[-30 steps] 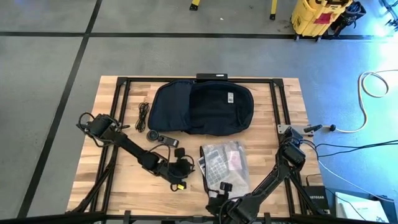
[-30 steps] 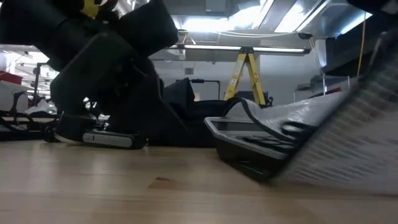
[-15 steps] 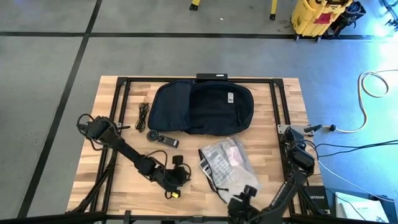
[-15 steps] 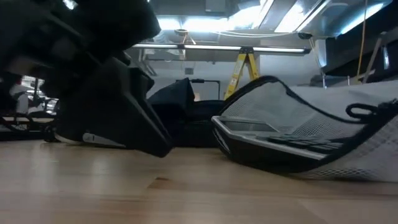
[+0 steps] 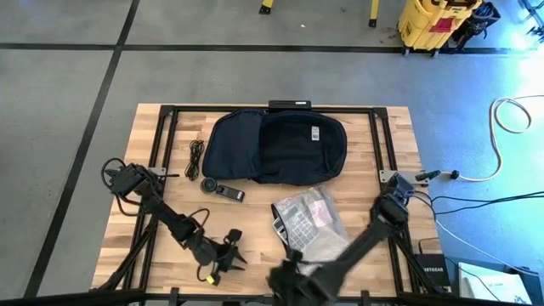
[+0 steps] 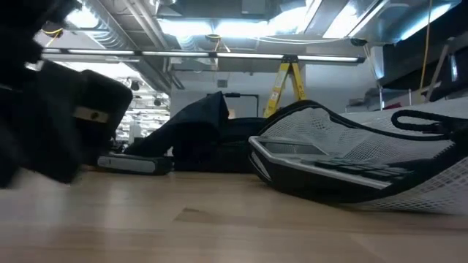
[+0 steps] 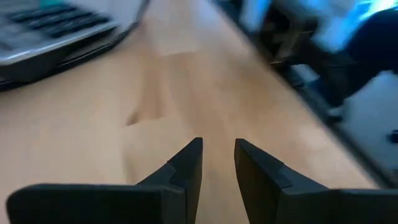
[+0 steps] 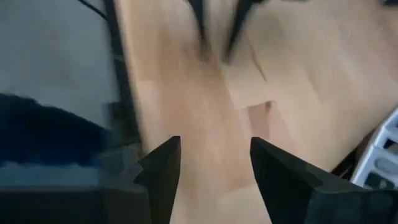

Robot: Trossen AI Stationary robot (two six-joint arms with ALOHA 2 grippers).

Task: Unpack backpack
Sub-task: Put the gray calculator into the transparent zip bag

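Note:
The dark navy backpack (image 5: 280, 146) lies flat at the table's far middle, its flap folded open to the left. Near of it lies a see-through pouch (image 5: 308, 223) with a calculator (image 7: 50, 31) inside; it rests on its underside (image 6: 351, 164). My left gripper (image 5: 223, 255) hovers left of the pouch near the front edge. Its fingers (image 7: 217, 158) stand a little apart over bare wood. My right gripper (image 5: 285, 276) is at the front edge, just near of the pouch. It is open (image 8: 214, 155), with nothing between the fingers.
A coiled black cable (image 5: 196, 157) lies left of the backpack, and a small black device (image 5: 223, 189) just near of its left part. Black frame rails (image 5: 161, 144) run along the table's sides. Bare wood shows at the front left (image 5: 161, 255) and on the right (image 5: 374, 187).
My right gripper has come off the pouch's near end and risen a little, shifting slightly left. The pouch, tipped up before, has sunk back flat on the table. My left gripper has moved toward the front left, away from the pouch.

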